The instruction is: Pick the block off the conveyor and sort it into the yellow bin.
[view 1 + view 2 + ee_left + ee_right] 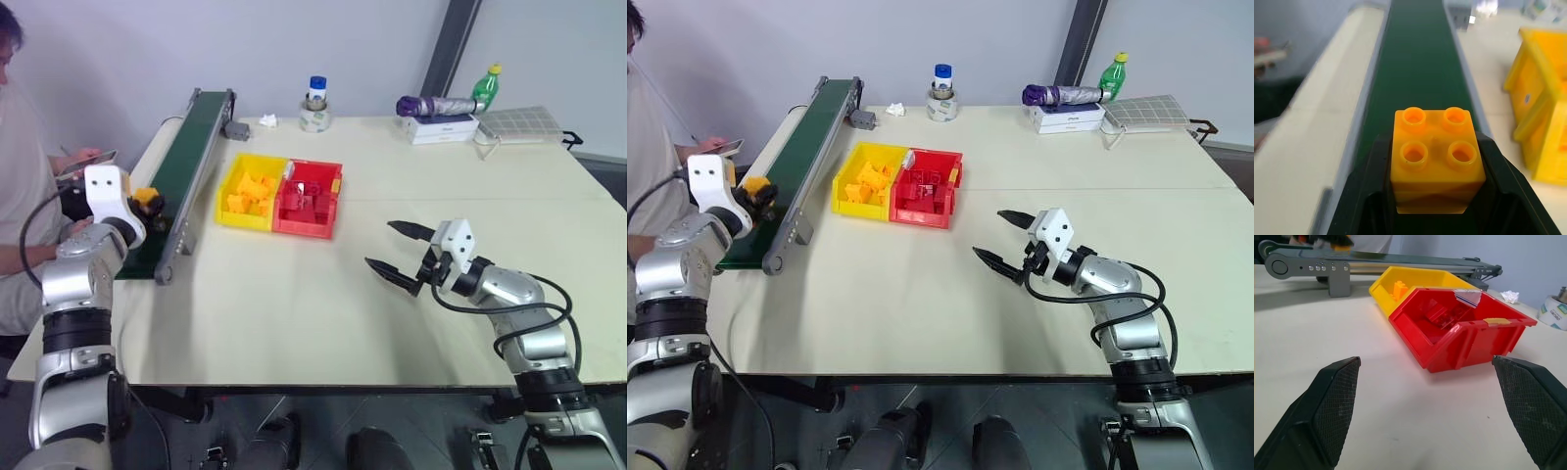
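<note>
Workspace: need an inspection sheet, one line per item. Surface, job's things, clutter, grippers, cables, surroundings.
Surface: pale table, bare in front.
Job's things: block clamped in the left gripper over the conveyor belt; yellow bin, holding yellow blocks, joined to the red bin beside the conveyor.
Clutter: tape roll with a blue-capped jar on it, crumpled paper, white box with a folded umbrella on top, green bottle, wire mesh rack, all along the far edge.
Grippers: left shut on the block; right gripper open, above bare table.
Cables: black cables looped on the right arm.
Surroundings: person seated past the conveyor, holding a phone.
</note>
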Motion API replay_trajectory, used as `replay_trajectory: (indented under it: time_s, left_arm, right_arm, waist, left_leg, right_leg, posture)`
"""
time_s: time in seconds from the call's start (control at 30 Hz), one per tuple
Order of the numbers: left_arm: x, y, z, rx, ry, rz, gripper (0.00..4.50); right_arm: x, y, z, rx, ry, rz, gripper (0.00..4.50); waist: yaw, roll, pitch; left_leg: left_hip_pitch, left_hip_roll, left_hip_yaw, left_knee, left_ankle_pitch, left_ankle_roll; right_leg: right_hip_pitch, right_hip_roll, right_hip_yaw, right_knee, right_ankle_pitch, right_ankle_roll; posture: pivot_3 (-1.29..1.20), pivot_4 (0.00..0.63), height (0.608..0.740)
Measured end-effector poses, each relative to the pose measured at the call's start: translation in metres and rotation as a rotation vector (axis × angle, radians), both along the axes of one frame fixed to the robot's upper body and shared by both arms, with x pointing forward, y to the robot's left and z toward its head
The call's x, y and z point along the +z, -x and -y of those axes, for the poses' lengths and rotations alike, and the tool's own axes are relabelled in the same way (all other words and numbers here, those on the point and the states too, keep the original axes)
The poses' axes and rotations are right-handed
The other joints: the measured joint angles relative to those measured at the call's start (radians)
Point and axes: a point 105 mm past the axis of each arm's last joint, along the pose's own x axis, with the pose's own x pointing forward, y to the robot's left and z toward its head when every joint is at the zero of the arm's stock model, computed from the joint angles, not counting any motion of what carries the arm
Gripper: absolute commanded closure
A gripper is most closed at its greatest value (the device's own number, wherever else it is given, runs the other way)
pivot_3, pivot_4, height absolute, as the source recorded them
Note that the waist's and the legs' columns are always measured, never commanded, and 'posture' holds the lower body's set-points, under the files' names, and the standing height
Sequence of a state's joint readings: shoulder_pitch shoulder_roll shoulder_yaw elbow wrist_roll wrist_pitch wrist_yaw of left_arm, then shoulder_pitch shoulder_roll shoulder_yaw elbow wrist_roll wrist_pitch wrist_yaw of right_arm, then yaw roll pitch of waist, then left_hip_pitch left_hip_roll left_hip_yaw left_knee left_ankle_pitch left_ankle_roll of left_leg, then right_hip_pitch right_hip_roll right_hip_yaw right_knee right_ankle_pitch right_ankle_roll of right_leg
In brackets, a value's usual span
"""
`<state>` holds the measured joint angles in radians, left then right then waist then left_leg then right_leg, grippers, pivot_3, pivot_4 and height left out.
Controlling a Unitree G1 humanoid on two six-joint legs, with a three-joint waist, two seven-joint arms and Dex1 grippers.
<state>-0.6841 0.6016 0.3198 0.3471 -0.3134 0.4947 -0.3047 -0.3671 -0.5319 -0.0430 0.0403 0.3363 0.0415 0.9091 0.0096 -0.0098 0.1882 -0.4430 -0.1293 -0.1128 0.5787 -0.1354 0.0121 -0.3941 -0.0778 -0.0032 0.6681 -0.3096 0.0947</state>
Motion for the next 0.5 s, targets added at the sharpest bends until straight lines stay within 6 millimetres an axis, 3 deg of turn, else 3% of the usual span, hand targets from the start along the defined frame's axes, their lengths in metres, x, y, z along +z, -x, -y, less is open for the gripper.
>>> replay_trajectory:
  time_s: [0.1,0.23,0.3,0.5]
  left_arm:
    - [0.026,-0.007,0.024,-0.077,0.004,0.094,3.13]
    - [0.05,-0.031,0.088,-0.219,0.043,0.179,3.13]
    - [0.049,-0.044,0.108,-0.238,0.047,0.177,3.13]
    - [0.029,-0.071,0.136,-0.232,0.025,0.124,3.13]
  right_arm:
    - [0.0,0.0,0.0,0.001,-0.001,0.002,0.0]
    - [0.003,-0.001,-0.002,0.007,-0.002,0.011,0.0]
    - [0.004,-0.002,-0.005,0.012,-0.004,0.018,0.0]
    - [0.005,-0.002,-0.003,0.001,-0.006,0.023,0.0]
  waist:
    - [0.009,0.0,0.0]
    - [0.02,0.0,0.0]
    - [0.018,0.0,0.0]
    - [-0.004,-0.001,0.0]
  left_leg:
    - [0.0,0.0,-0.001,0.002,0.0,0.0]
    - [0.0,-0.001,0.0,0.005,0.0,0.0]
    - [0.0,-0.001,0.0,0.005,0.0,0.0]
    - [-0.002,-0.001,0.0,0.003,0.001,0.002]
  right_leg:
    - [0.0,0.0,-0.001,0.0,0.0,0.001]
    - [0.002,0.0,-0.001,-0.001,0.003,0.003]
    - [0.003,0.0,-0.001,-0.001,0.003,0.004]
    - [0.002,0.0,-0.001,-0.001,0.003,0.004]
  posture:
    - [0.0,0.15,0.74]
    - [0.0,0.15,0.74]
    - [0.0,0.15,0.74]
    - [0.0,0.15,0.74]
